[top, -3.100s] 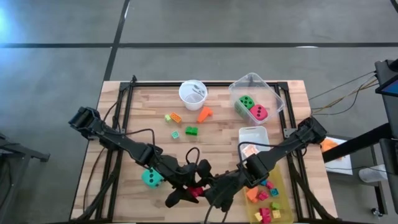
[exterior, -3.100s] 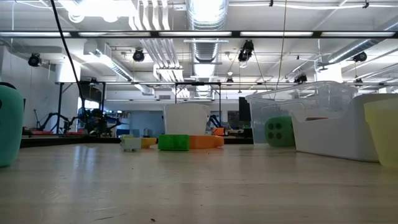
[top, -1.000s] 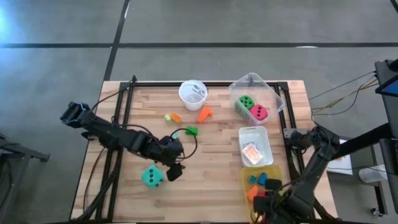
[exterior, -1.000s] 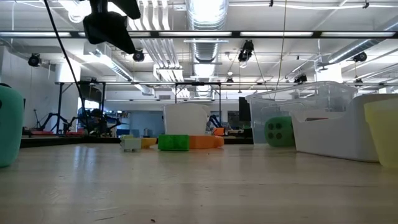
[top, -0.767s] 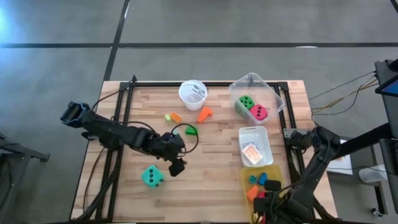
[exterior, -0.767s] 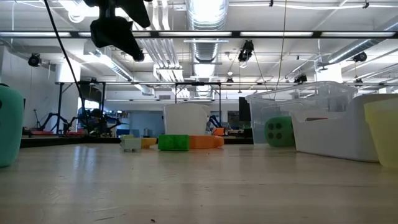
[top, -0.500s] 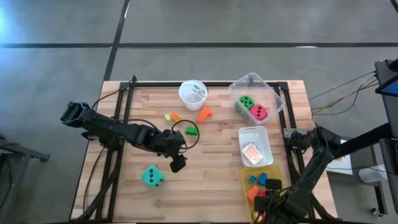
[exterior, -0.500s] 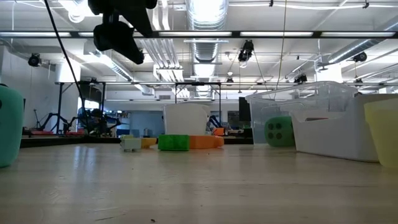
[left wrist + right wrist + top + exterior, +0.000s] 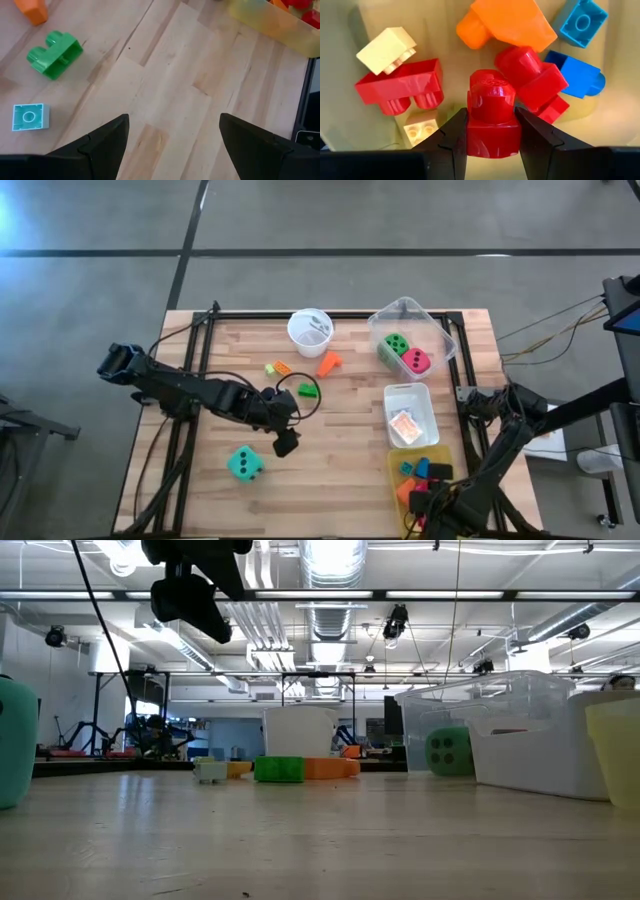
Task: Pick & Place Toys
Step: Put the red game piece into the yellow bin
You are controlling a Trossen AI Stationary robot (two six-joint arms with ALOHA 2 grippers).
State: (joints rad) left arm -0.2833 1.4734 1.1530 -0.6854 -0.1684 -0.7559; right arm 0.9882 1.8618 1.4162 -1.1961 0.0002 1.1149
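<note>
My right gripper (image 9: 491, 117) hangs over the near end of the yellow bin (image 9: 402, 467) at the table's near right, shut on a red block (image 9: 492, 100). Several red, orange, blue and cream blocks lie in that bin. My left gripper (image 9: 172, 120) stands open above bare wood near the table's middle (image 9: 286, 444), with nothing between its fingers. A teal die (image 9: 245, 463) rests on the table to its near left. A green block (image 9: 54, 54), a pale blue block (image 9: 30, 117) and an orange block (image 9: 328, 363) lie farther off. My right gripper pinches the red block by two opposite sides of its body (image 9: 470, 135) between its two fingers. The fingers point down from above. The block sits upright with its round stud (image 9: 492, 90) pointing away from the gripper, over the blocks in the bin; whether it touches them I cannot tell.
A clear bin (image 9: 438, 332) at the far right holds a green die (image 9: 397, 344) and a pink die (image 9: 416, 361). A white bin (image 9: 420, 395) with a small card pack (image 9: 404, 426) stands between it and the yellow bin. A white cup (image 9: 310, 330) stands at the far middle.
My right gripper has sunk toward the yellow bin with the red block still between its fingers. My left gripper has swung toward the table's far side, opening wider, and has then kept still.
</note>
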